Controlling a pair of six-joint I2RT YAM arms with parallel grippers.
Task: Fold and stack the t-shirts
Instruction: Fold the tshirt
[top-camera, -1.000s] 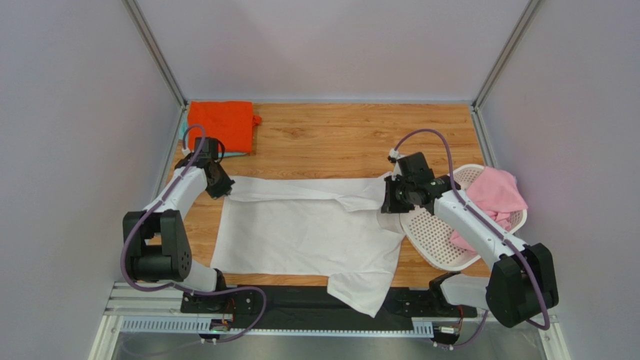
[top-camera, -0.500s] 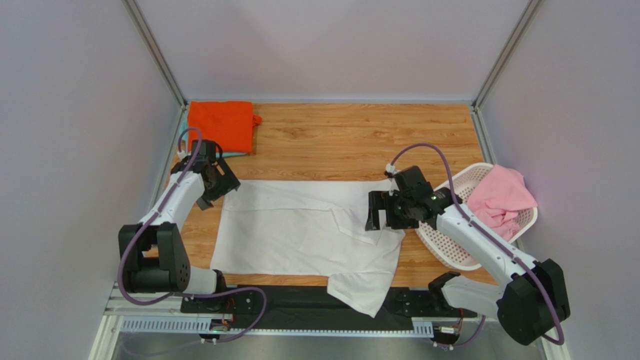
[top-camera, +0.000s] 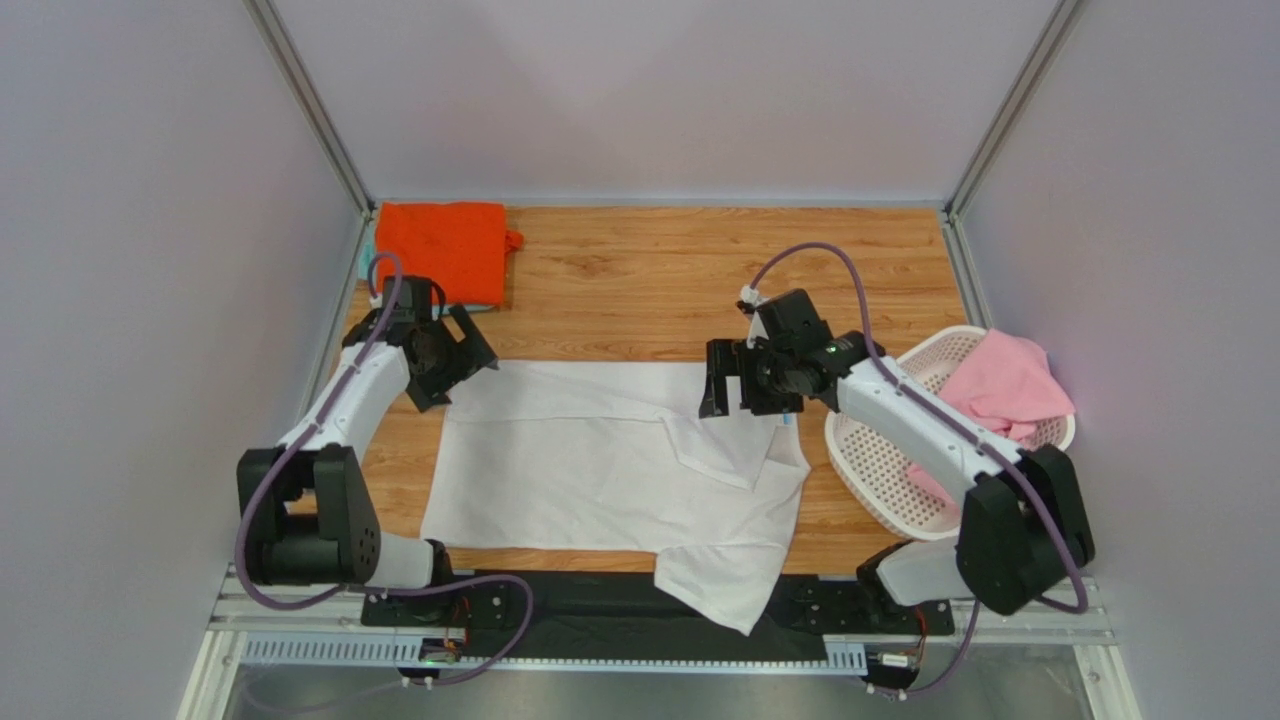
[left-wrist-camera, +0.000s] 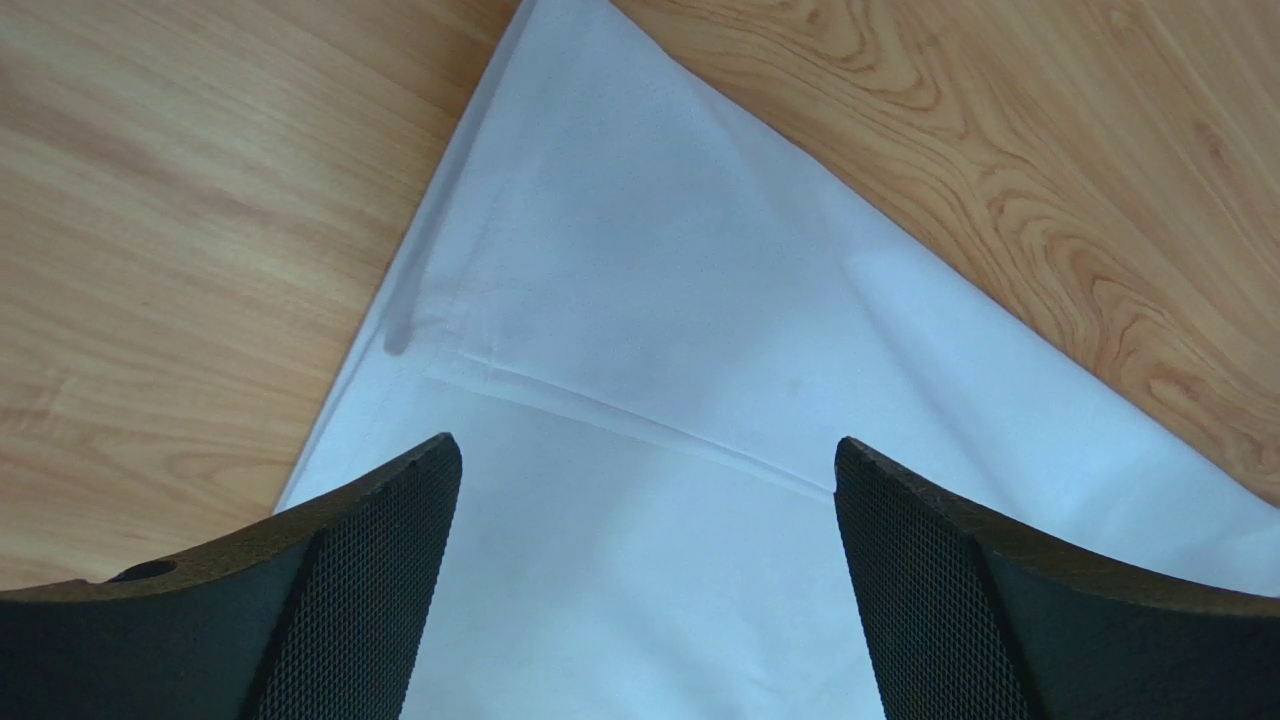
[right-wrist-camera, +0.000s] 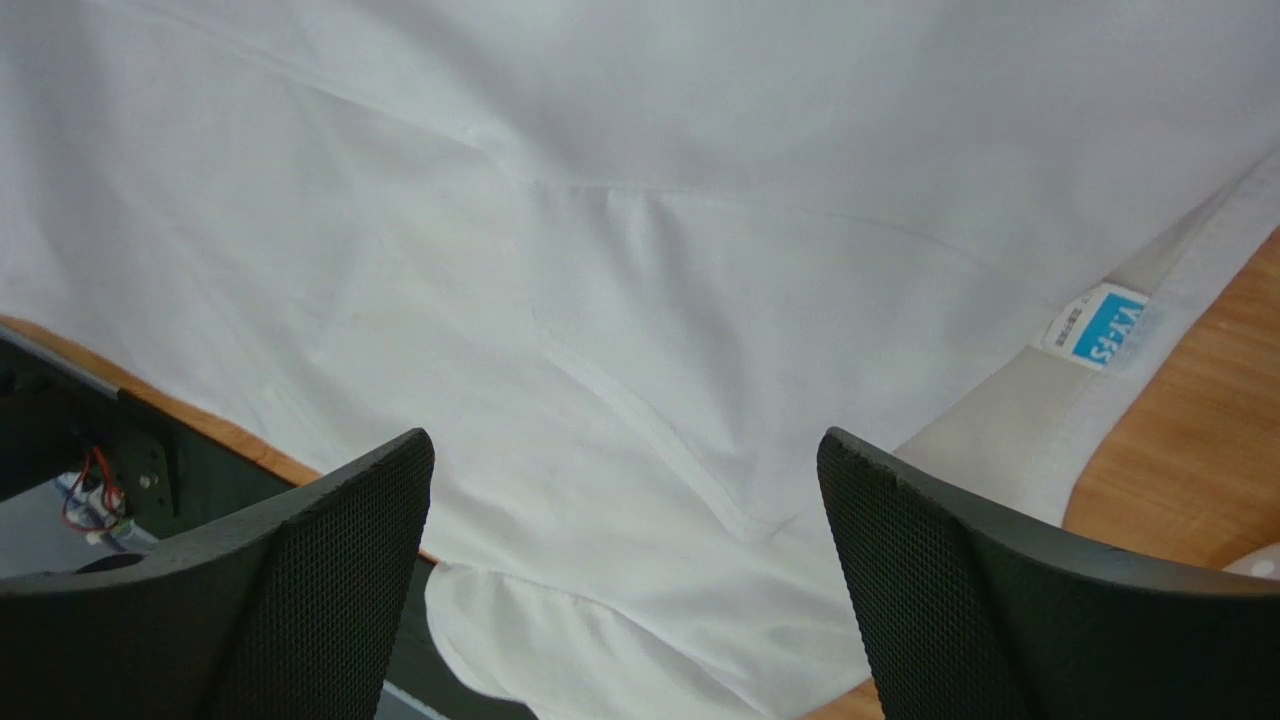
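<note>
The white t-shirt (top-camera: 601, 465) lies partly folded on the counter (top-camera: 646, 285), with the left end effector (left-wrist-camera: 643, 447) and right end effector (right-wrist-camera: 622, 438) spread empty over its far edge. Rightward, the pink t-shirt (top-camera: 999, 383) waits in the basket (top-camera: 887, 480). Farthest, the orange t-shirt (top-camera: 443, 248) lies folded on another folded, teal cloth.

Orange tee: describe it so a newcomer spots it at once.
On the wooden table seen from above, go to the far left corner. The orange tee lies there, folded into a compact rectangle. It is the only orange cloth: the white tee is spread flat mid-table, the pink tee sits in the basket at right.
</note>
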